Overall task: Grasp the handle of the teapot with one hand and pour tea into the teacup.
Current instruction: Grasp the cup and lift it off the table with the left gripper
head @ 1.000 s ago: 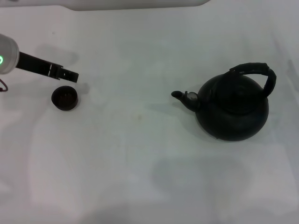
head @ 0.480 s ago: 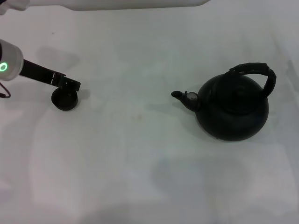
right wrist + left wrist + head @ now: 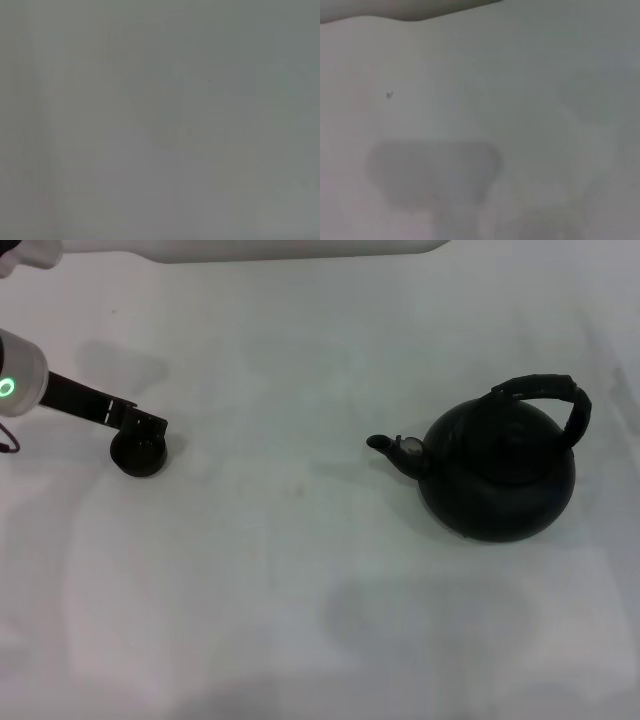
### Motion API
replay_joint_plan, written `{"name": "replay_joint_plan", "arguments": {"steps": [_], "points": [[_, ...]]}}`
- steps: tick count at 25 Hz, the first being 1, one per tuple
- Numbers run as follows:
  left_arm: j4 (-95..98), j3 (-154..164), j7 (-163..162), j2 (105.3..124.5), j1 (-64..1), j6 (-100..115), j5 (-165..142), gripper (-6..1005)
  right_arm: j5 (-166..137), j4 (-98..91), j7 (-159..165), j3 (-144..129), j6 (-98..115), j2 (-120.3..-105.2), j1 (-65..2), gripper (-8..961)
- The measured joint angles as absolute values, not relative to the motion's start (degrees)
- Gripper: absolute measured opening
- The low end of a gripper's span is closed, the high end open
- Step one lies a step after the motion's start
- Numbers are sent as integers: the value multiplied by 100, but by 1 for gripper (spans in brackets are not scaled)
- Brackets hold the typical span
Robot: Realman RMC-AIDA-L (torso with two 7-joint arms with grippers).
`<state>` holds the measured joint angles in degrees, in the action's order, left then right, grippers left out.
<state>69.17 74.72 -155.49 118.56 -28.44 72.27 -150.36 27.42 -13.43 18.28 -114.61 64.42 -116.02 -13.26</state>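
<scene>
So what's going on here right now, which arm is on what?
The left gripper is down at the teacup on the left side of the table, its tip overlapping the cup's rim in the head view; whether it actually grips the cup can't be told. The teapot sits untouched on the right, upright, spout pointing toward the cup, its handle free. The right gripper isn't in view. No pouring has started.
</scene>
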Motion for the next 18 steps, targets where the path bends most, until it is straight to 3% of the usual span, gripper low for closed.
{"name": "replay_joint_plan", "arguments": {"steps": [18], "points": [[6610,7535,-15468,11866,-3005,7180,-14993,887,2746,-1350,1828,-11461,6295,-11601,-1379,860]]}}
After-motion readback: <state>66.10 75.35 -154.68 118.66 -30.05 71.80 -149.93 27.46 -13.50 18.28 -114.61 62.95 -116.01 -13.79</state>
